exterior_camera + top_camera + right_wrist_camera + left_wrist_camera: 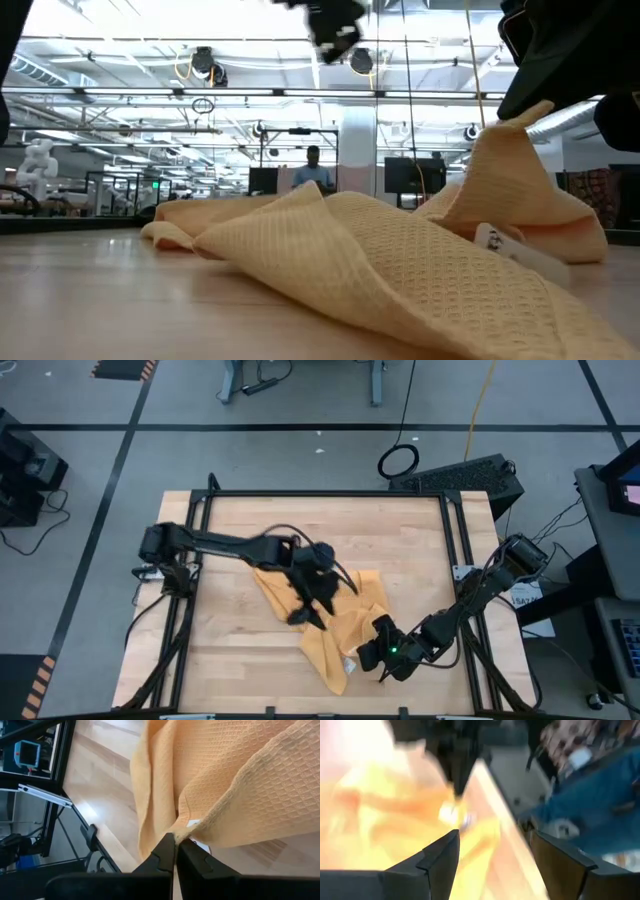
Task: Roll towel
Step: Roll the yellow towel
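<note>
1. This is a robotics lab or an industrial test hall.
2. The wooden table (pixel 400 540) sits in a black metal frame (pixel 330 494) on a grey floor marked with dark tape lines (pixel 300 428).
3. Loose cables (pixel 400 460) and a keyboard (pixel 462 473) lie beside it.
4. The low view shows a high ceiling with exposed pipes (pixel 200 95), distant monitors (pixel 410 175) and a person (pixel 313 170) at a workstation.
</note>
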